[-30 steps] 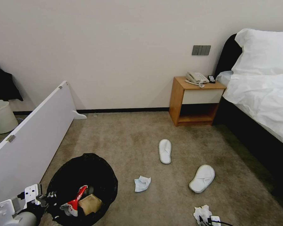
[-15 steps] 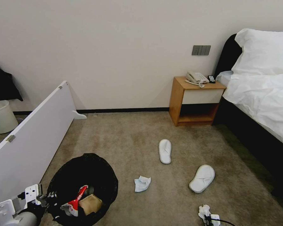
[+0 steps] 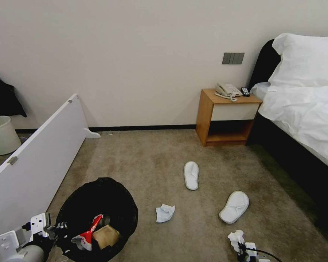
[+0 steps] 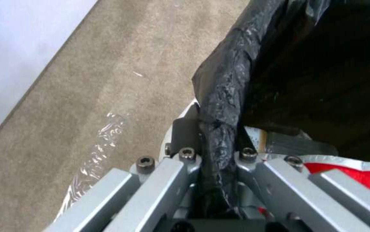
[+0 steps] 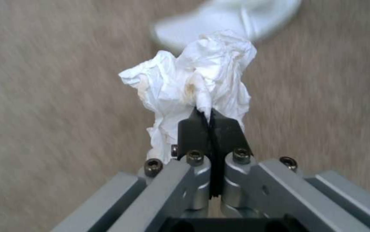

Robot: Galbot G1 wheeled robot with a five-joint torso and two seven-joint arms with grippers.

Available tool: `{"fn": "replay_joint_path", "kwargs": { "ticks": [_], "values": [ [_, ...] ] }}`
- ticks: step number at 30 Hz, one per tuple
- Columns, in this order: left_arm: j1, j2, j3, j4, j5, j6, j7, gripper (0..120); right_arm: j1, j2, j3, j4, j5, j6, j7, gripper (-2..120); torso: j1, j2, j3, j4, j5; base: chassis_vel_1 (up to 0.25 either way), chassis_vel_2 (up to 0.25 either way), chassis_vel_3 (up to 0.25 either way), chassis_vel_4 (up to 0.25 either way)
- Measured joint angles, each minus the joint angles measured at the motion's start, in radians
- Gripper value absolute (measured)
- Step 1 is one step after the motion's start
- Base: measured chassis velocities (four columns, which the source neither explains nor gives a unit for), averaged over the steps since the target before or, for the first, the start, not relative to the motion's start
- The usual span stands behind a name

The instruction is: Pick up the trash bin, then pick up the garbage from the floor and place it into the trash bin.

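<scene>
Since a second ago the right gripper (image 3: pixel 244 245) has lifted the crumpled tissue (image 3: pixel 235 236) up off the carpet (image 3: pixel 145 160) and shifted slightly right; the bin has nudged a little toward the tissue side. Everything else holds position.

Right gripper (image 5: pixel 205 117): fingers pinched together on a fold of the tissue (image 5: pixel 193 83), which bunches up beyond the tips. One slipper (image 5: pixel 232 16) sits blurred on the carpet past it. In the head view this gripper is at the lower edge, right of centre, just below the nearer slipper (image 3: pixel 234 206).

Left gripper (image 4: pixel 213 129): clamped on the bin (image 4: pixel 322 80) rim, black bag liner squeezed between the fingers. In the head view it sits at the bottom-left corner (image 3: pixel 53 229), touching the bin (image 3: pixel 98 218) at its near-left edge.

Bin contents visible: red-and-white wrapper (image 3: pixel 88 234), brown cardboard scrap (image 3: pixel 105 235).

Left on the carpet: a second tissue (image 3: pixel 164 213) between bin and slippers, the far slipper (image 3: pixel 191 175) nearer the nightstand (image 3: pixel 226 116).

Surroundings: white panel (image 3: pixel 36 160) leaning along the left, pale unlined bin (image 3: pixel 2 134) behind it, bed (image 3: pixel 306 109) on the right.
</scene>
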Motion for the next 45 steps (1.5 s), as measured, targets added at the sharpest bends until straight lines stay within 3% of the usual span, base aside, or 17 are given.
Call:
{"fn": "replay_joint_path", "kwargs": {
  "ticks": [4, 7, 10, 11, 12, 14, 16, 18, 19, 20, 21, 23, 26, 30, 31, 36, 45],
  "values": [
    [-0.001, 0.000, 0.011, 0.006, 0.003, 0.000, 0.000, 2, -0.026, -0.021, -0.028, 0.154, 0.077, 0.071, -0.028, 0, 0.000, 0.000, 0.000, 0.0002, -0.0002, 0.000, 0.000, 0.000, 0.000],
    [-0.001, 0.001, 0.014, 0.008, 0.006, 0.000, 0.000, 2, -0.037, -0.032, -0.045, 0.217, 0.105, 0.089, -0.044, 0, 0.000, 0.000, 0.000, 0.0003, -0.0001, 0.000, 0.000, 0.000, 0.000],
    [-0.001, 0.011, 0.021, 0.010, 0.014, 0.000, 0.000, 2, -0.055, -0.095, -0.106, 0.400, 0.198, 0.101, -0.071, 0, 0.000, 0.000, 0.000, 0.0000, -0.0001, 0.000, 0.000, 0.000, 0.000],
    [-0.001, 0.011, 0.021, 0.010, 0.014, 0.000, 0.000, 2, -0.055, -0.095, -0.106, 0.400, 0.198, 0.101, -0.071, 0, 0.000, 0.000, 0.000, 0.0000, -0.0001, 0.000, 0.000, 0.000, 0.000],
    [-0.001, 0.014, 0.021, 0.009, 0.014, 0.000, 0.000, 2, -0.055, -0.120, -0.124, 0.437, 0.221, 0.098, -0.074, 0, 0.000, 0.000, 0.000, 0.0000, 0.0001, 0.000, 0.000, 0.000, 0.000],
    [0.006, 0.020, 0.021, 0.005, 0.017, 0.000, -0.001, 2, -0.032, -0.256, -0.199, 0.553, 0.300, 0.075, -0.080, 0, 0.000, 0.000, 0.000, 0.0000, -0.0002, 0.000, 0.000, 0.000, 0.000],
    [0.006, 0.020, 0.021, 0.005, 0.017, 0.000, -0.001, 2, -0.032, -0.256, -0.199, 0.553, 0.300, 0.075, -0.080, 0, 0.000, 0.000, 0.000, 0.0000, -0.0002, 0.000, 0.000, 0.000, 0.000],
    [0.015, 0.022, 0.020, -0.001, 0.021, 0.000, -0.001, 2, 0.033, -0.370, -0.290, 0.631, 0.365, 0.061, -0.082, 0, 0.000, 0.000, 0.000, 0.0001, -0.0002, 0.000, 0.000, 0.000, 0.000],
    [0.015, 0.022, 0.020, -0.001, 0.021, 0.000, -0.001, 2, 0.033, -0.370, -0.290, 0.631, 0.365, 0.061, -0.082, 0, 0.000, 0.000, 0.000, 0.0001, -0.0002, 0.000, 0.000, 0.000, 0.000],
    [0.020, 0.022, 0.019, -0.004, 0.026, 0.000, -0.001, 2, 0.096, -0.416, -0.351, 0.660, 0.407, 0.054, -0.085, 0, 0.000, 0.000, 0.000, 0.0003, 0.0002, 0.000, 0.000, 0.000, 0.000],
    [0.020, 0.022, 0.019, -0.004, 0.026, 0.000, -0.001, 2, 0.096, -0.416, -0.351, 0.660, 0.407, 0.054, -0.085, 0, 0.000, 0.000, 0.000, 0.0003, 0.0002, 0.000, 0.000, 0.000, 0.000],
    [0.022, 0.023, 0.025, -0.008, 0.037, 0.000, -0.001, 2, 0.246, -0.467, -0.441, 0.691, 0.494, 0.037, -0.102, 0, 0.000, 0.000, 0.000, 0.0003, -0.0001, 0.000, 0.000, 0.000, 0.000],
    [0.023, 0.023, 0.027, -0.009, 0.041, 0.000, -0.001, 2, 0.306, -0.476, -0.480, 0.694, 0.536, 0.032, -0.114, 0, 0.000, 0.000, 0.000, 0.0001, 0.0000, 0.000, 0.000, 0.000, 0.000],
    [0.024, 0.025, 0.039, -0.012, 0.057, 0.000, -0.001, 2, 0.558, -0.477, -0.698, 0.676, 0.690, 0.040, -0.199, 0, 0.000, 0.000, 0.000, 0.0000, -0.0001, 0.000, 0.000, 0.000, 0.000],
    [0.024, 0.025, 0.039, -0.012, 0.057, 0.000, -0.001, 2, 0.558, -0.477, -0.698, 0.676, 0.690, 0.040, -0.199, 0, 0.000, 0.000, 0.000, 0.0000, -0.0001, 0.000, 0.000, 0.000, 0.000],
    [0.026, 0.030, 0.050, -0.014, 0.070, 0.000, 0.000, 2, 0.778, -0.415, -0.887, 0.601, 0.739, 0.081, -0.266, 0, 0.000, 0.000, 0.000, 0.0003, -0.0003, 0.000, 0.000, 0.000, 0.000],
    [0.029, 0.051, 0.049, -0.022, 0.065, 0.000, 0.004, 2, 0.929, -0.328, -1.096, 0.535, 0.793, 0.044, -0.269, 0, 0.000, 0.000, 0.000, 0.0002, -0.0003, 0.000, 0.000, 0.000, 0.000]
  ]
}}
